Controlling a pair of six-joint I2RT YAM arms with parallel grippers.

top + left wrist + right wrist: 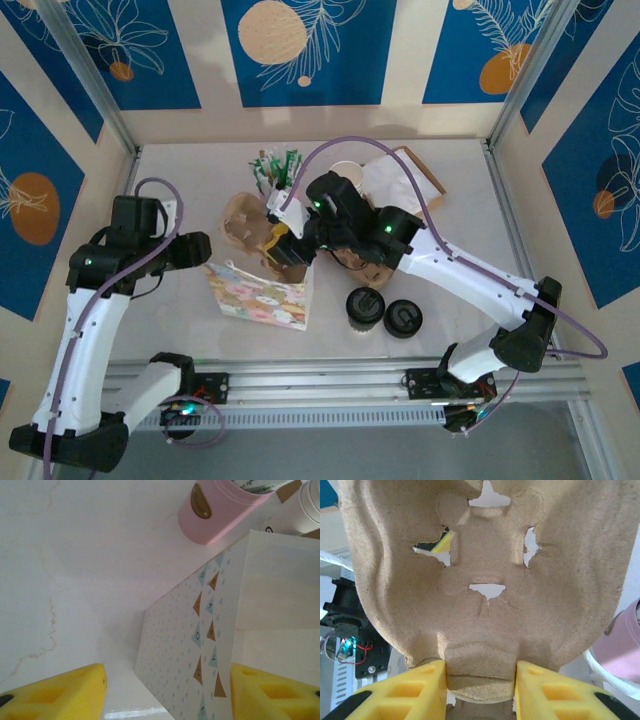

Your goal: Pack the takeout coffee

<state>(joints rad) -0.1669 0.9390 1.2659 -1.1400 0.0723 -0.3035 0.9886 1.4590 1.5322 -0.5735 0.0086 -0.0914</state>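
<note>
The right gripper is clamping the pulp carrier. It should be lowering it level into the bag at six o'clock, with the left gripper hovering, jaws apart.

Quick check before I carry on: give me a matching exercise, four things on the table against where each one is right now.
Things:
1. cardboard cup tray
2. patterned bag
3. lidded coffee cup
4. pink pot

Places:
A. beside a loose black lid
B. pinched in the right jaws
C. far side of the table, holding packets
D. just ahead of the open left jaws

Pairs: 1-B, 2-D, 3-A, 4-C
</note>
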